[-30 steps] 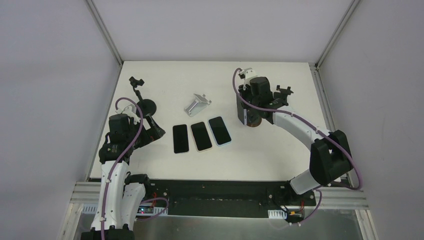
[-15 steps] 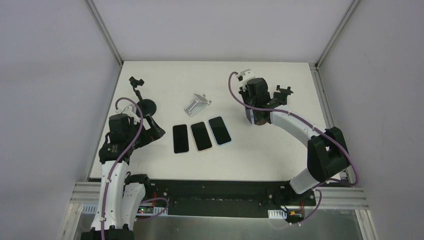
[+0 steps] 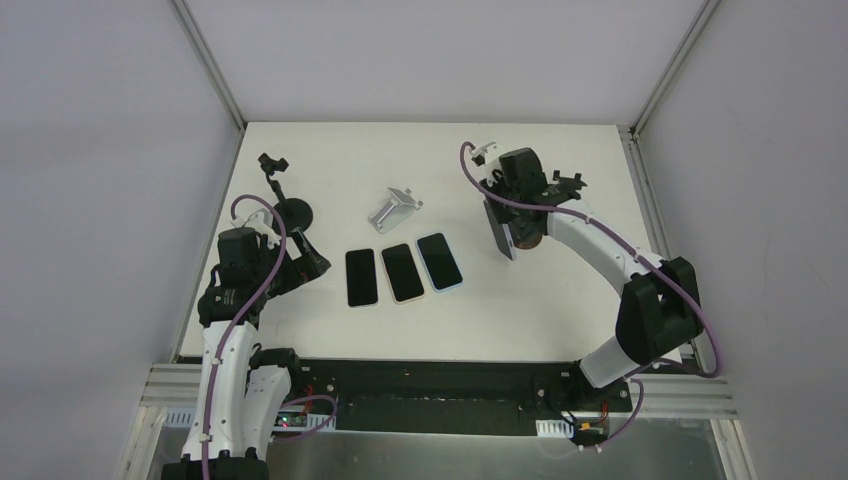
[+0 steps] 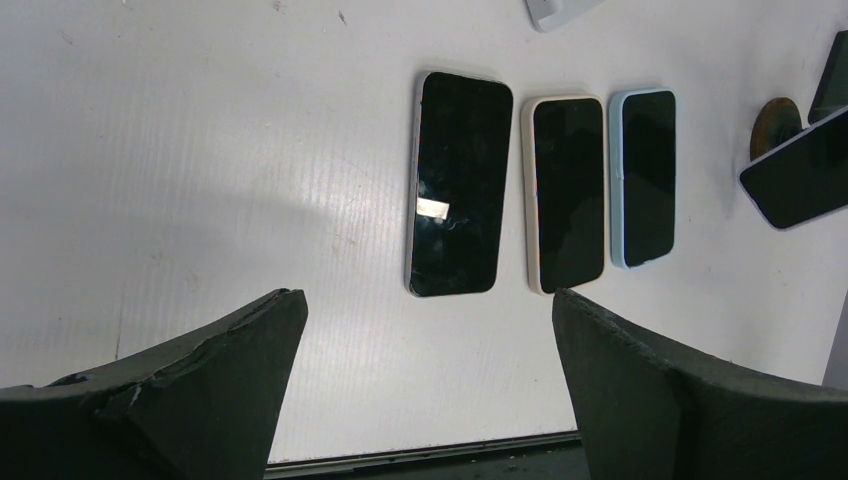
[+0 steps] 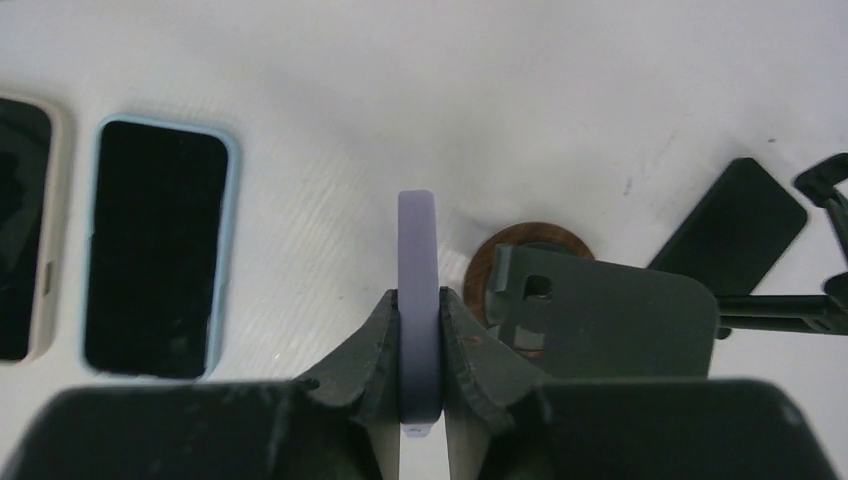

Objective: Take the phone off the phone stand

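Right claw: against a second ago it has turned the phone and moved it a little toward the right and front of the top view. Then the phone stood left of the brown base; now, too, that base shows bare on the phone's right.
Left claw: released, fingers spread wide, hanging over the counter at the near left with nothing between them.
Loose phones: three lie flat and face up in a row mid-counter. They are the black one on the left, the beige-cased one in the middle and the blue-cased one on the right, a little farther back.
Right claw's grasp: clenched on the phone's lavender-cased edge, one finger against each face.
Phone: held on edge and tilted, dark screen toward the left arm's side, just left of the phone stand. In the right wrist view a strip of white counter shows between its upper end and the brown base. Whether its lower end clears the counter cannot be told.
Phone stand: dark grey plate on the round brown base, standing on the counter's right half.
Silver stand: folded metal, behind the row of phones.
Black clamp holder: just beyond the phone stand.
Black disc-foot holder: far left, with a thin stem rising to a clip.
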Robot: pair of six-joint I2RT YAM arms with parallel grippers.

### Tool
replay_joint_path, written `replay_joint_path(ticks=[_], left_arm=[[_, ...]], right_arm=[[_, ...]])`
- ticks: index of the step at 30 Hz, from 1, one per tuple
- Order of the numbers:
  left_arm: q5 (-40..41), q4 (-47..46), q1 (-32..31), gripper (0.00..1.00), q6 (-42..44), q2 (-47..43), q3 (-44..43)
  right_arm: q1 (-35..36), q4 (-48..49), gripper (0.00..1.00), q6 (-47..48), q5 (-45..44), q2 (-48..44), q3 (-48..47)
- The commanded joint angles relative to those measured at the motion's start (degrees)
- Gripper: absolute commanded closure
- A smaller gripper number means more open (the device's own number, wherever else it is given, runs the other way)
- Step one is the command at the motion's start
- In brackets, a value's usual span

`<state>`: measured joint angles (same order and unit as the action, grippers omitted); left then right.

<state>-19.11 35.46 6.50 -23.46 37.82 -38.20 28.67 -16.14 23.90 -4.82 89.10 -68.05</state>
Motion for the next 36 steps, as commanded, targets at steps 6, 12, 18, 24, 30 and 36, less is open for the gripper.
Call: replay_joint_path(ticks=[6, 12, 18, 24, 30, 36], left_arm=[[-0.8, -0.2, 0.9, 0.00, -0.7, -0.1, -0.9], [-0.7, -0.2, 0.9, 0.00, -0.7, -0.1, -0.9], [-0.7, -0.2, 0.9, 0.00, -0.7, 0.0, -0.9], [-0.8, -0.2, 0.9, 0.00, -0.7, 0.1, -0.9], [-1.0, -0.2, 0.9, 0.00, -0.8, 0.3, -0.8], [-1.0, -0.2, 0.8, 0.00, -0.8, 0.2, -0.8]], right_arm=[[-3.9, -27.3, 1.00, -1.2, 29.6, 1.8, -17.2], [-4.1, -37.7, 1.00, -1.0, 36.6, 12.8, -26.3], [-3.8, -31.3, 1.00, -7.6, 32.0, 16.3, -25.0], [-3.8, -33.6, 1.00, -7.2, 29.6, 21.2, -28.5], [-3.9, -33.4, 1.00, -5.0, 27.9, 25.1, -29.5], [-3.8, -29.2, 1.00, -7.3, 24.5, 27.3, -29.5]])
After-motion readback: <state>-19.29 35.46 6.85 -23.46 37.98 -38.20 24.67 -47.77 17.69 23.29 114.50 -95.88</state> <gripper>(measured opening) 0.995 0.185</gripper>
